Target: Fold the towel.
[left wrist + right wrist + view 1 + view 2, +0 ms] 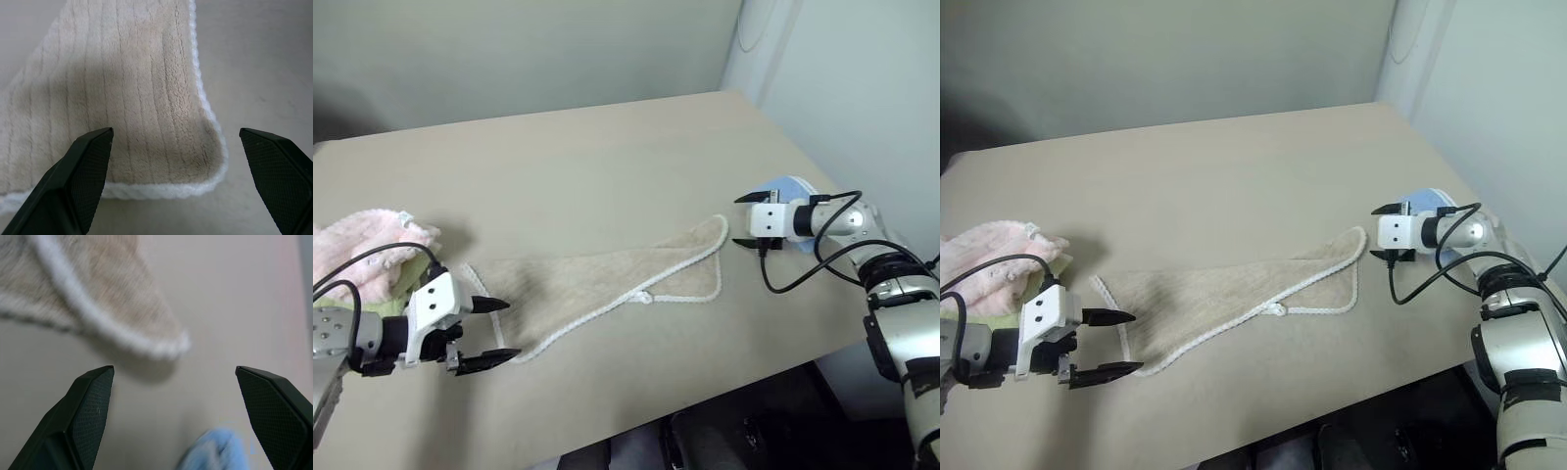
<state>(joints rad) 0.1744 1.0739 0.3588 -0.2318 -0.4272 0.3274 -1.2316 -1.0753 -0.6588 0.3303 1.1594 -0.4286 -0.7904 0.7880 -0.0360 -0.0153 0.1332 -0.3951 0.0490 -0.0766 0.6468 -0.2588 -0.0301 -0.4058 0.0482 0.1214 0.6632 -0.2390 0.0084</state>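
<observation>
1. The towel [617, 279] lies flat and long across the tabletop [607, 157], running from about 8 o'clock near the left tool up to about 2 o'clock near the right one. It already looks doubled lengthwise, with the white cord edging along its near side and a small loop [646, 297] midway.
2. Left tool [489, 333]: jaws wide, nothing held, level with the towel's left end. From the wrist, a rounded corner of the cloth sits between the fingers [83, 176], slightly ahead of them.
3. Right tool [749, 220]: jaws wide, empty, just beside the towel's pointed far corner at its 3 o'clock, not touching. A light blue cloth [793, 186] lies right behind it.
4. Step in hand, as I judge it: pinching both ends for the next fold.
5. To do it well: bring each lower finger down to the tabletop and slide it under every layer at the corner before closing.
6. Right side should approach away from the blue cloth so it doesn't snag that.
7. Pink towel [362, 250] at 9 o'clock sits close to the left arm; keep clear.
</observation>
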